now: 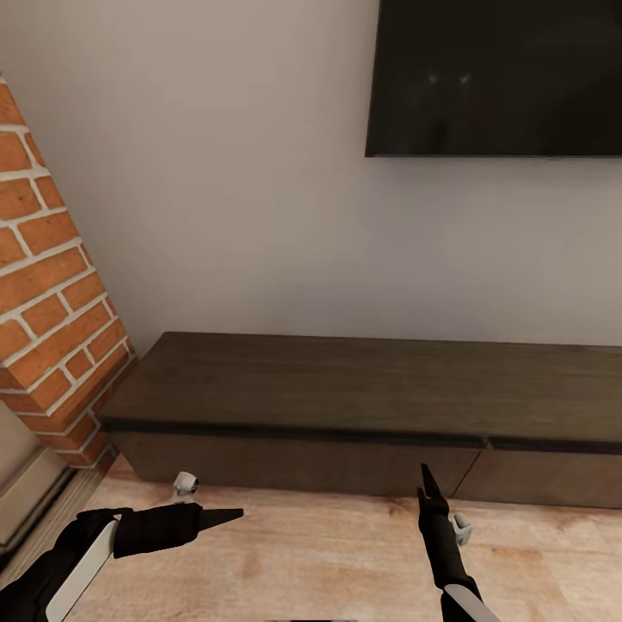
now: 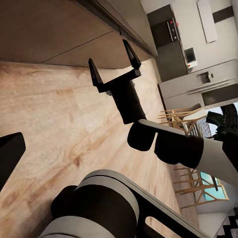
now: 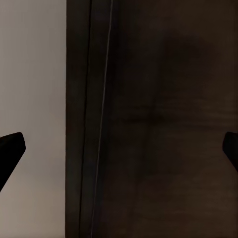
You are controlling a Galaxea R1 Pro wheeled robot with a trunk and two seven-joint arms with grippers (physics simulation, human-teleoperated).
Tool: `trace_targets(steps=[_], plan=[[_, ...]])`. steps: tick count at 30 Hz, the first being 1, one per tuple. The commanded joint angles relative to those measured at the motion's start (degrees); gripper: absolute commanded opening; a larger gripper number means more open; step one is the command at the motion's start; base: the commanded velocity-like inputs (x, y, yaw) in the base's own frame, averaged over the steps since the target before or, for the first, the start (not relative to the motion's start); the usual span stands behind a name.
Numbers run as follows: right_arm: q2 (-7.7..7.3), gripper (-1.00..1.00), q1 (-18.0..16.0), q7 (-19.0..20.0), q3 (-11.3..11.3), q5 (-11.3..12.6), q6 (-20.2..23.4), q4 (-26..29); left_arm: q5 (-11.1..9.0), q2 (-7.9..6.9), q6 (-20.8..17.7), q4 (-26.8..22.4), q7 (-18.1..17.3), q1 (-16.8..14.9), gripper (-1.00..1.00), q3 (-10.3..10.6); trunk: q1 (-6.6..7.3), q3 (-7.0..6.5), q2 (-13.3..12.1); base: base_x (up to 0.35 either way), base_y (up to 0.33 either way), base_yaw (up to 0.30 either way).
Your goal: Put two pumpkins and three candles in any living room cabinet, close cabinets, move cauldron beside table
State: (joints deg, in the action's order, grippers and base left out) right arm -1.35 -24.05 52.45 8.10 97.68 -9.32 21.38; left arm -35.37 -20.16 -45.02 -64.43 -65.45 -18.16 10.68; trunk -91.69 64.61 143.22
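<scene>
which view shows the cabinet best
The head view: the cabinet shows its long top and closed drawer fronts below the TV. The right wrist view gives a dark close-up of it; the left wrist view catches an edge.

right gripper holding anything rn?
No: in the left wrist view the right gripper stands open in front of the cabinet, its two fingers spread with nothing between them.

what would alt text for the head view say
A long, low dark-brown cabinet stands closed against a pale wall, with both grippers, left and right, held above the wood floor before it. A black TV hangs above; a brick column rises at left.
</scene>
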Motion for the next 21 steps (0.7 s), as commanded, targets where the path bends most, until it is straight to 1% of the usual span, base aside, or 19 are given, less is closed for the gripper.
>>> trace_targets(steps=[1,8,21], plan=[[-0.06,1.00,-0.04,0.13,0.49,0.48,-0.35,-0.02,-0.39,-0.06,-0.42,0.00,0.05,-0.04,1.00,0.13,0.01,0.05,0.02,0.006,0.000,0.000],[-0.06,1.00,-0.04,0.11,0.51,0.49,-0.35,-0.02,-0.43,-0.04,-0.42,0.00,0.05,-0.04,1.00,0.13,0.01,0.05,0.02,0.110,0.046,0.000],[-0.06,1.00,-0.04,0.11,0.51,0.41,-0.35,-0.02,-0.40,-0.03,-0.42,0.00,0.05,-0.04,1.00,0.13,0.01,0.05,0.02,0.070,0.014,0.000]])
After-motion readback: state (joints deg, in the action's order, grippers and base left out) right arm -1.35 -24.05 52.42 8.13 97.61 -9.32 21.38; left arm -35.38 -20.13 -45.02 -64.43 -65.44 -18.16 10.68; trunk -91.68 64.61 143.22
